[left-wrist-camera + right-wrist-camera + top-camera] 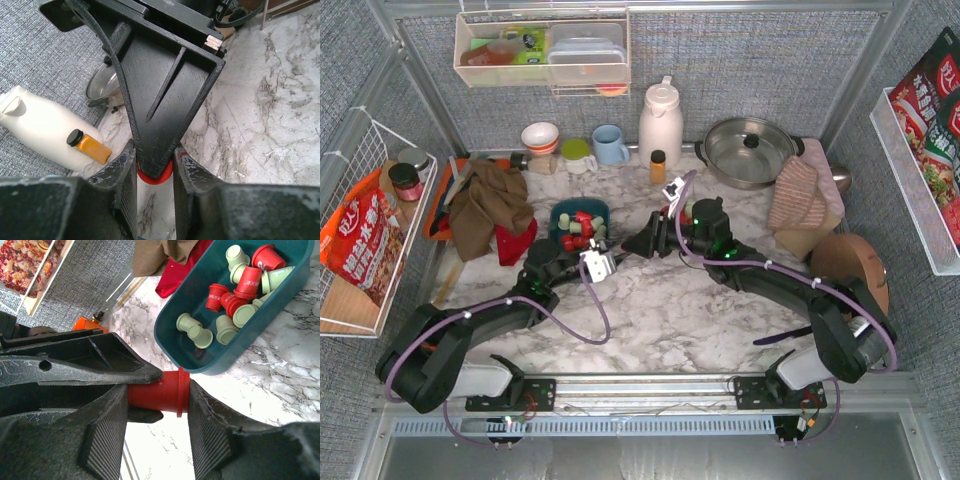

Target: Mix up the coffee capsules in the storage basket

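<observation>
The dark teal storage basket [560, 210] sits mid-table and holds several red and mint green capsules. In the right wrist view its wall [225, 357] is just beyond my fingers, with red capsules [247, 280] and green capsules [200, 335] inside. My two grippers meet just to the right of the basket. My right gripper [157, 400] [632, 247] is opening at the two ends of one red capsule [155, 395]. My left gripper [154, 175] [612, 258] closes on the same capsule [155, 179] from its sides. Its fingers [90, 365] lie above and below the capsule. The capsule is hidden in the top view.
A brown cloth [485, 205] and a red cloth [515, 240] lie left of the basket beside an orange tray [442, 200]. An amber bottle [658, 165], a white thermos [660, 120], a blue mug [610, 145] and a pot [750, 150] stand behind it. A wooden disc [850, 265] is at right.
</observation>
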`<state>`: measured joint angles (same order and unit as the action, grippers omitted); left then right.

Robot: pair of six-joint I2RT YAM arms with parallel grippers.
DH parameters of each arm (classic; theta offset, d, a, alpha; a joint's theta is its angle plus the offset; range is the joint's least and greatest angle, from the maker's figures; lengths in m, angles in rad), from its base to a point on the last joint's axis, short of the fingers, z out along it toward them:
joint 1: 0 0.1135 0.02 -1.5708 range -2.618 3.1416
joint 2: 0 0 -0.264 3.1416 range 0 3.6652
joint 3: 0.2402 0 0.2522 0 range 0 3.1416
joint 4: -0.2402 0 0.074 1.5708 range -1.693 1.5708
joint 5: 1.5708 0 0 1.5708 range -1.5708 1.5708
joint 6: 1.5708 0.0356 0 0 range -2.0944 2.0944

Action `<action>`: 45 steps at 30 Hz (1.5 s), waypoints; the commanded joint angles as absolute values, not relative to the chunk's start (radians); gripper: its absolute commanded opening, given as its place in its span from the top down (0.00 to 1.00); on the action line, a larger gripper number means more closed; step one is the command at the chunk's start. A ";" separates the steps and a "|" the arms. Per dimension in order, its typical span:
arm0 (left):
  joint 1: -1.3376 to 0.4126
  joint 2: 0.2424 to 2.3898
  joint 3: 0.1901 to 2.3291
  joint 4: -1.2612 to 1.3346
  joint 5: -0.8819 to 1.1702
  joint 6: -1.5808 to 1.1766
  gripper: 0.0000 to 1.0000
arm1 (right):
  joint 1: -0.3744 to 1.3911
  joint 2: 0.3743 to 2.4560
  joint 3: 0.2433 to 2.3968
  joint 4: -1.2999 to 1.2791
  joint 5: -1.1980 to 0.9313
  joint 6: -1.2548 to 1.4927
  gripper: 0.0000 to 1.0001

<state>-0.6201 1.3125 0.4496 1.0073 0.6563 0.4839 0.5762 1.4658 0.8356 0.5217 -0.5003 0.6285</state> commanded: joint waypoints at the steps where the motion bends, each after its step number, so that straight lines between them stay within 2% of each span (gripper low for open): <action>1: -0.623 1.303 0.468 0.965 0.652 0.514 0.74 | 0.578 1.438 0.844 0.516 -0.472 0.599 0.48; 8: -0.623 1.313 0.486 0.923 0.609 0.514 0.81 | 0.577 1.369 0.856 0.404 -0.388 0.529 0.36; 12: -0.623 1.316 0.496 0.898 0.558 0.514 0.82 | 0.575 1.341 0.876 0.325 -0.320 0.486 0.34; 17: -0.622 1.308 0.559 0.737 0.284 0.543 0.83 | 0.569 1.356 0.946 0.099 -0.057 0.407 0.34; 22: -0.606 1.366 0.665 0.545 -0.014 0.480 0.82 | 0.549 1.450 1.024 -0.019 0.146 0.342 0.34; 25: -0.581 1.433 0.751 0.416 -0.121 0.381 0.77 | 0.538 1.527 1.070 -0.084 0.219 0.317 0.34; 34: -0.524 1.546 0.888 0.142 -0.213 0.485 0.75 | 0.522 1.722 1.195 -0.192 0.300 0.280 0.33; 38: -0.514 1.609 0.983 -0.093 -0.130 0.525 0.71 | 0.512 1.804 1.256 -0.203 0.324 0.270 0.33; 45: -0.483 1.757 1.162 -0.420 -0.039 0.525 0.72 | 0.477 1.917 1.360 -0.230 0.350 0.238 0.34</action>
<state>-0.5030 1.7115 1.1049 -0.1841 -0.0940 0.5106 0.4961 1.8816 1.3170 -0.2043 0.3199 0.2611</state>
